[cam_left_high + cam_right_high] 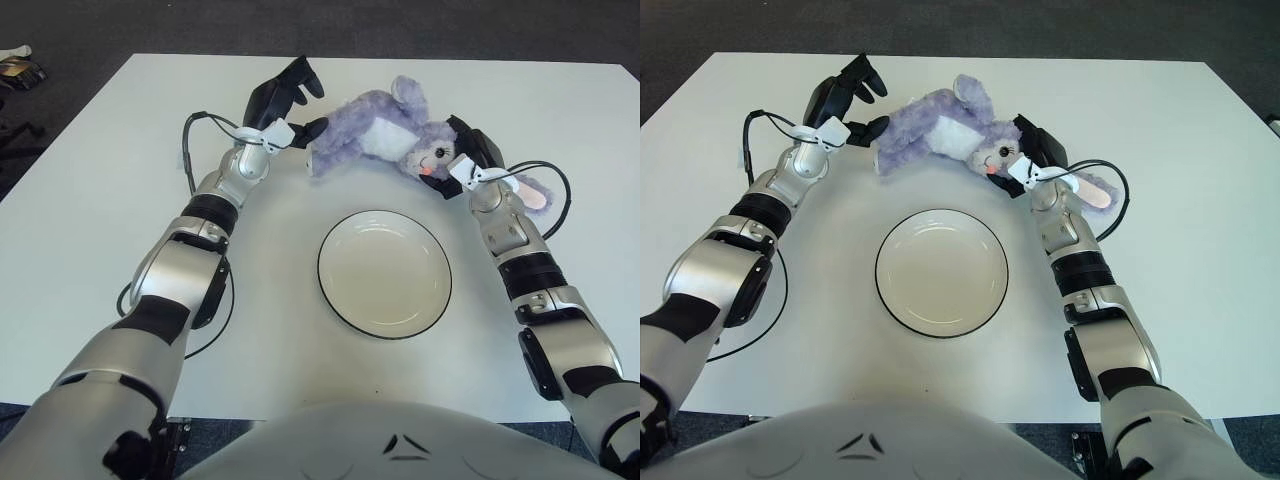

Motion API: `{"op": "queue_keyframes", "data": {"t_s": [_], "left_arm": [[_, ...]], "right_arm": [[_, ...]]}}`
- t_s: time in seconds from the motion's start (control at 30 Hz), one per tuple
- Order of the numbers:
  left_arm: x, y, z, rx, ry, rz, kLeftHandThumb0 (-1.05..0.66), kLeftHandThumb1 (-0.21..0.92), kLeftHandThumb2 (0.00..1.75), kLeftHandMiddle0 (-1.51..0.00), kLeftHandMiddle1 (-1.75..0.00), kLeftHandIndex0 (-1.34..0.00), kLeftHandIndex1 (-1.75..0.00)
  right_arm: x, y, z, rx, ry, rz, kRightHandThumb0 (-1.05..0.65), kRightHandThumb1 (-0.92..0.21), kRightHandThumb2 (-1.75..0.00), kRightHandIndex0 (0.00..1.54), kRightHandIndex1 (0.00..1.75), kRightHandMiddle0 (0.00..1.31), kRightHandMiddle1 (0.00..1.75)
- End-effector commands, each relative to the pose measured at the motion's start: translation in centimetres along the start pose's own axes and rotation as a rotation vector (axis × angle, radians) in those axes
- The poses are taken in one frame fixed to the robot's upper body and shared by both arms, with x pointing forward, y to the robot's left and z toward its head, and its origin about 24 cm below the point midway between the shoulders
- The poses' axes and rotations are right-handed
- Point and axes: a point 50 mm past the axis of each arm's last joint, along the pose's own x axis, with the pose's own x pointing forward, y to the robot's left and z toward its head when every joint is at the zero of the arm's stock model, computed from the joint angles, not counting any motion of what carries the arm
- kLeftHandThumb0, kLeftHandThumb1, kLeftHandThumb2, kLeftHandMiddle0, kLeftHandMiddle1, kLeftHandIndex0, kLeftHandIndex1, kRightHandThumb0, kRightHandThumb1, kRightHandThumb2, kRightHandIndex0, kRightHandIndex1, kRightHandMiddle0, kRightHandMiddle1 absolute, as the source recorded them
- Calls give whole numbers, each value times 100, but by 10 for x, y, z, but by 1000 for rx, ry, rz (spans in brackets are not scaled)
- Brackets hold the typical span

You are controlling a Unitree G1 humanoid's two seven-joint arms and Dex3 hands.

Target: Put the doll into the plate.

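My left robot hand [283,100] is spread at the doll [385,132] feet, my right robot hand [472,152] pressed against its head, bracketing it. I cannot tell if either truly grips. The plate [385,272] waits nearer me on the table [90,190].

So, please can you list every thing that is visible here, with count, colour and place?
doll: one, purple and white plush rabbit, lying on the far part of the table, beyond the plate
plate: one, white with dark rim, centre of the table, holding nothing
table: one, white
cables: black, looping beside each forearm
left hand: black, fingers spread, at the doll's leg end
right hand: black, against the doll's head
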Motion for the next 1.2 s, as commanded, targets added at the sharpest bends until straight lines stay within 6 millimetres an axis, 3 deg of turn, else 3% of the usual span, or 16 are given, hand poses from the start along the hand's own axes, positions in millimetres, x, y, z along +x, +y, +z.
{"op": "queue_keyframes", "data": {"t_s": [0.0,0.2,0.23,0.33,0.47,0.6,0.87,1.17], "left_arm": [[-12,5,-5,66,-54,32,-20,56,99,-17,-161,-39,-173],[-19,9,-4,134,-148,79,-37,63,85,-2,-144,-41,-167],[-20,9,-4,146,-159,86,-32,46,97,-1,-139,-26,-165],[-22,12,-7,205,-185,104,-28,21,116,0,-128,-9,-157],[-26,12,-12,251,-183,110,-28,11,123,0,-115,-2,-144],[-28,12,-14,263,-180,111,-28,9,124,0,-110,0,-139],[-35,12,-19,267,-158,92,-44,15,114,0,-97,0,-130],[-40,11,-20,257,-175,40,-51,18,107,0,-98,0,-123]], "right_arm": [[-4,-3,-7,24,56,61,54,-14,-153,75,175,99,175],[-5,-10,-5,49,82,117,55,-14,-154,76,175,98,175],[-5,-12,-4,52,85,124,55,-14,-154,76,175,98,175],[-5,-17,-3,74,96,152,55,-14,-154,76,175,98,175],[-5,-23,-5,145,96,179,54,-14,-153,76,175,98,175],[-6,-26,-7,201,94,198,54,-14,-154,76,175,99,175],[-7,-34,-8,261,101,242,55,-12,-155,77,175,103,175],[-9,-40,-7,299,120,265,55,-12,-155,77,175,106,175]]}}
